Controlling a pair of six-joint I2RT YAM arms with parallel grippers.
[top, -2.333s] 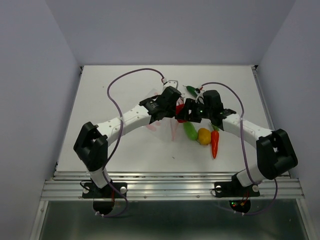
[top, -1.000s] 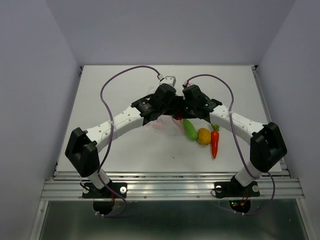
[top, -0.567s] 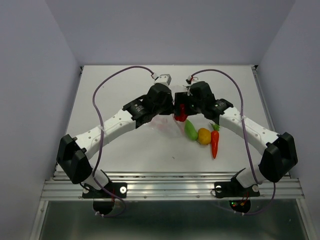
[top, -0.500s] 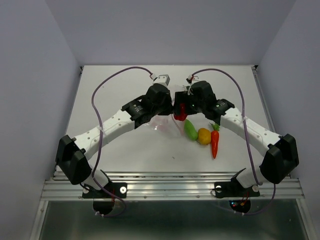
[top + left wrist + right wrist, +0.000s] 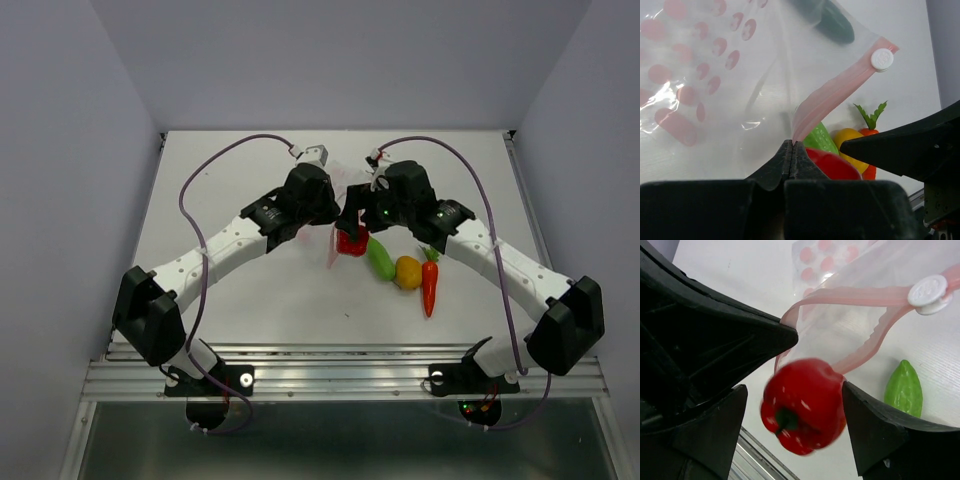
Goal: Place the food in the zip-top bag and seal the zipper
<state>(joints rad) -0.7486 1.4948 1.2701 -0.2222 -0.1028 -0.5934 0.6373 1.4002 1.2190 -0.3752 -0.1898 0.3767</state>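
Left wrist: pinching zipper (image 5: 835, 95) in fully closed left gripper (image 5: 792, 144), holding one lip of zip-top bag (image 5: 700, 75) raised. Behind clear film: dark green cucumber (image 5: 827, 22), inside or underneath not clear.

Right wrist: hovering at gaping bag mouth with right gripper (image 5: 795, 387), jaws spread; red bell pepper (image 5: 805, 412) between them, against one finger, clear of other, blurred. Crowding mouth: left gripper tip, white slider tab (image 5: 927, 290).

Side by side on counter (image 5: 250, 290), just beside: light green pod (image 5: 380, 260), yellow-orange piece (image 5: 407, 272), carrot (image 5: 429, 288).
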